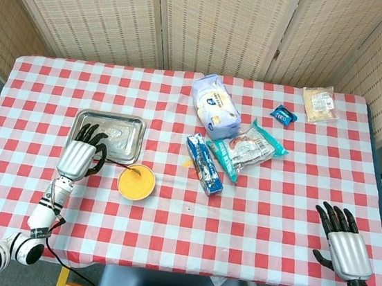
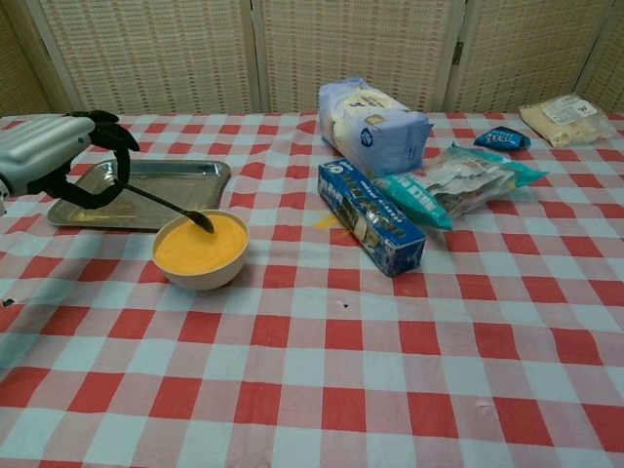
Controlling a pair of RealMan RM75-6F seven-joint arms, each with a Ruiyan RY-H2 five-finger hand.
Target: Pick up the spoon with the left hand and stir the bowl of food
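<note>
The spoon lay slanted at the left of the chest view, its dark bowl end dipped at the far edge of the yellow food, its thin handle running up and left into the left hand. That slant suited stirring: the tip sat in the food while the hand stayed clear of the rim. The left hand's fingers were curled round the handle, pinching it, with the silver back of the hand turned upward. In the head view the same hand sat at the lower left, just beside the bowl and overlapping the near edge of the metal tray.

The bowl, cream outside and full of smooth yellow food, stood on the bench just in front of the tray, near enough for the left arm to work from the side. I judged the stirring to be under way, not finished.

The right hand rested at the lower right of the head view, fingers spread, holding nothing, well apart from the work. Right of the bowl lay a blue box, a pale bag and a teal packet, all clear of the spoon's sweep.
</note>
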